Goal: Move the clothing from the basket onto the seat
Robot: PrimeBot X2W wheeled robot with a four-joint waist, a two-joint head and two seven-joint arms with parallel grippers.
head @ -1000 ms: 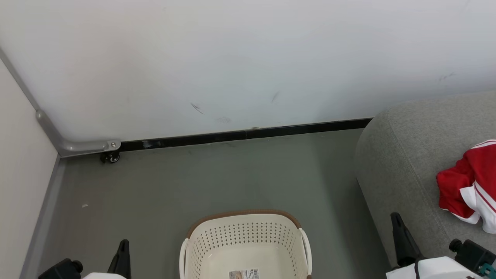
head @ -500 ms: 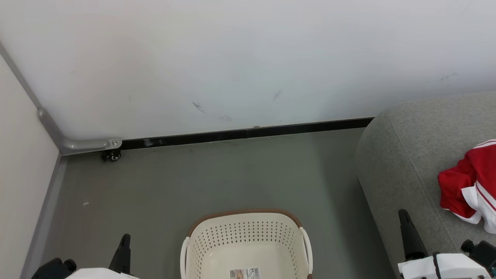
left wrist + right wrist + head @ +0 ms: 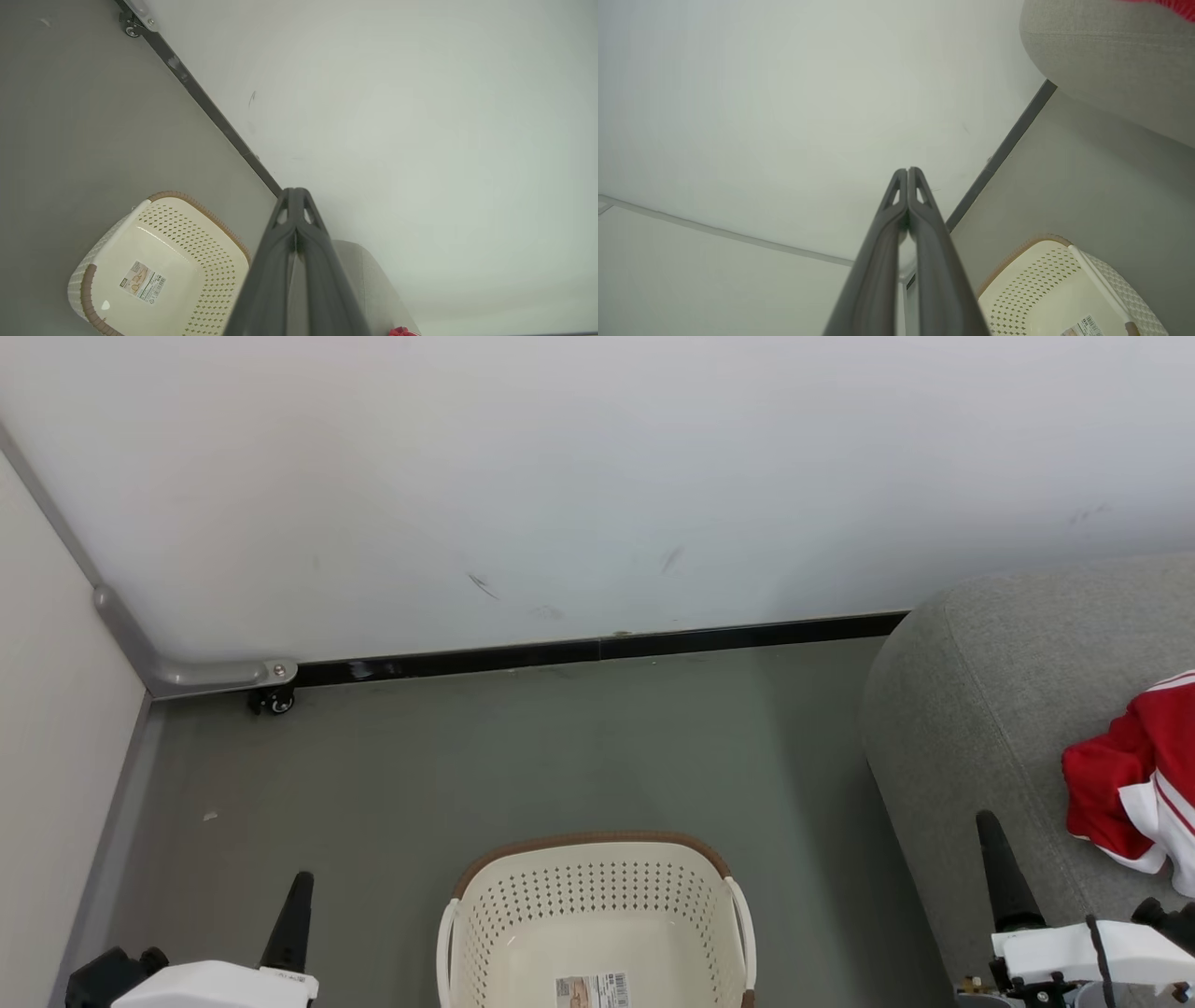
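Tools both pressed together: L tool low left, R tool low right by seat edge. Red clothing lies on seat. Cream basket on floor btwn tools, w/ paper label on its bottom.

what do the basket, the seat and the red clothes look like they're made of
Basket: apparently moulded plastic, cream, slightly glossy, walls punched with rows of small holes; its brown rim looks woven-textured.
Seat: light grey woven upholstery fabric, matte, with a stitched seam.
Clothing: soft red fabric with white trim, lying in crumpled folds; likely a synthetic sports knit.
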